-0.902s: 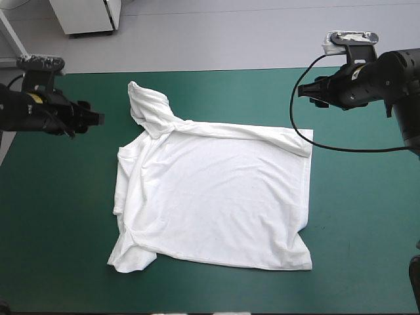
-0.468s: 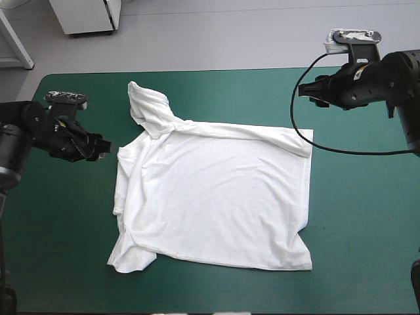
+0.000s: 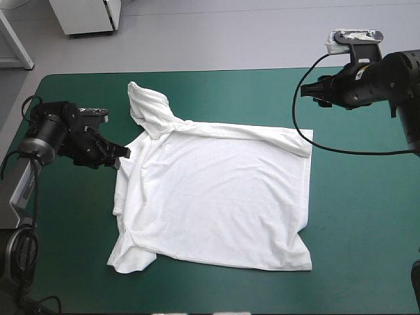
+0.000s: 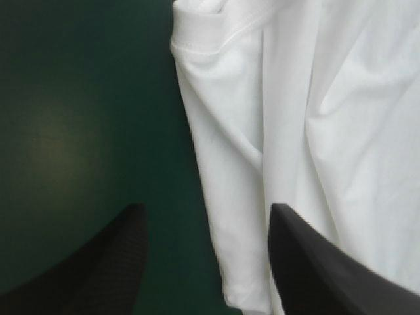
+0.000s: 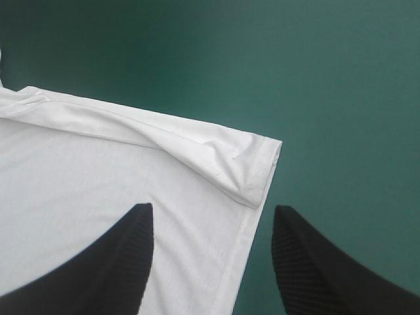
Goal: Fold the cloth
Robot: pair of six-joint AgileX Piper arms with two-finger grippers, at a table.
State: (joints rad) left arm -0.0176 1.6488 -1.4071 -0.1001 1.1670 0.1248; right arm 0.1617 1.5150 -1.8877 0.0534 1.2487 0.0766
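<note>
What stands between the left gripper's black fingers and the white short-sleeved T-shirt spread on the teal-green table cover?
Nothing visible. The open left gripper is at the left edge of the white T-shirt; in the left wrist view that edge lies between its fingers, with only bare teal-green cover beside it.

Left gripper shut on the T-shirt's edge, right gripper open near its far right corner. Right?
No. The left gripper is open: the left wrist view shows its jaws apart, the edge of the T-shirt lying between them. The right gripper is open near the far right corner, as stated.
</note>
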